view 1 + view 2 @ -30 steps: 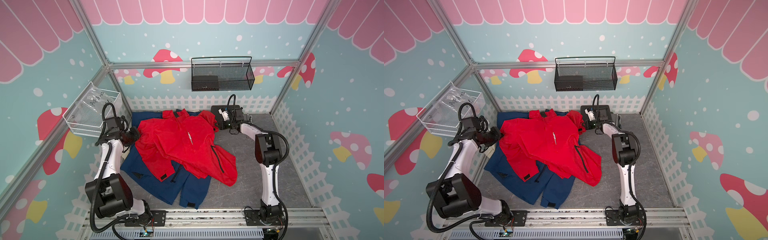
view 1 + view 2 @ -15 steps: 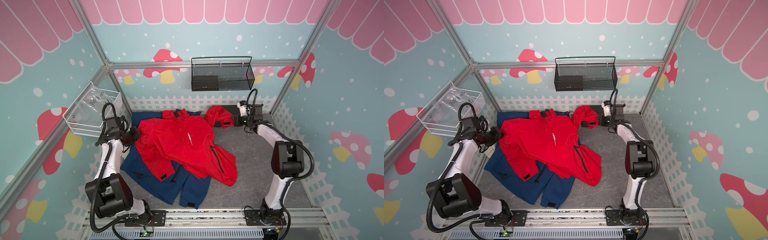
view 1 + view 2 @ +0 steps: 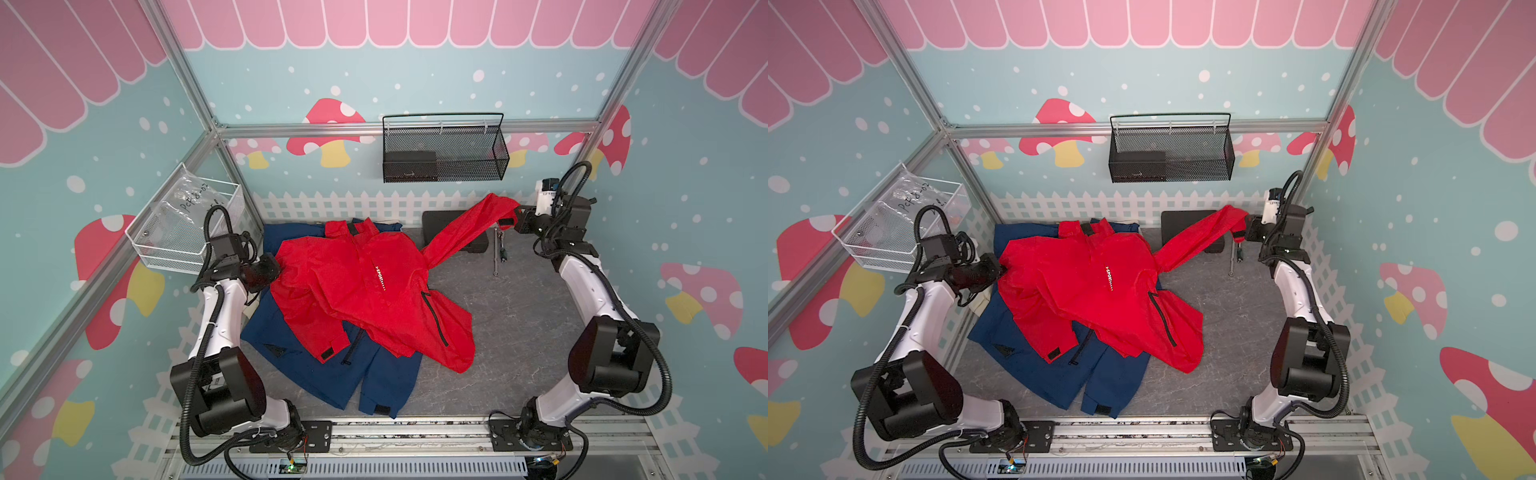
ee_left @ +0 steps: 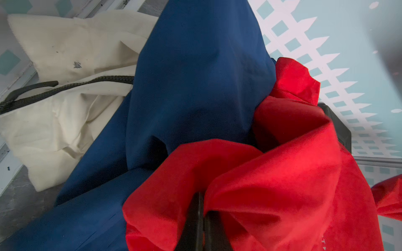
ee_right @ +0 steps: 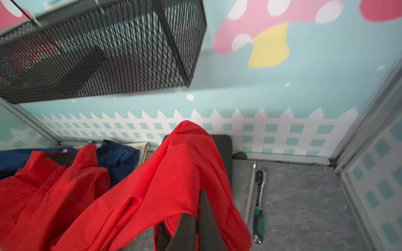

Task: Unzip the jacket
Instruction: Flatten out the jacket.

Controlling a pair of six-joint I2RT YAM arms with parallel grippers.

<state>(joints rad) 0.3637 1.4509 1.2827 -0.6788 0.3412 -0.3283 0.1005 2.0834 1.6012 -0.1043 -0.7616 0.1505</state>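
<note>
Left gripper [image 3: 274,270]: jaws are pressed together on a fold of the red jacket [image 3: 361,286] at its shoulder edge, at the left side of the table [image 3: 519,332]. The left wrist view shows the cloth pinched between them.

Right gripper [image 3: 516,220]: jaws look nearly closed on the cuff end of one sleeve [image 3: 461,232]. The sleeve hangs raised and drawn out toward the far right corner, above a black case [image 3: 436,220] and a ratchet wrench [image 5: 258,206].

You have the red jacket lying front up over a blue jacket [image 3: 316,365], with its collar [image 3: 338,230] toward the back wall.

Reading: your left hold stays still while the right one draws the sleeve outward to straighten it. The zip pull is too small to make out. Unzipping looks not yet begun.
</note>
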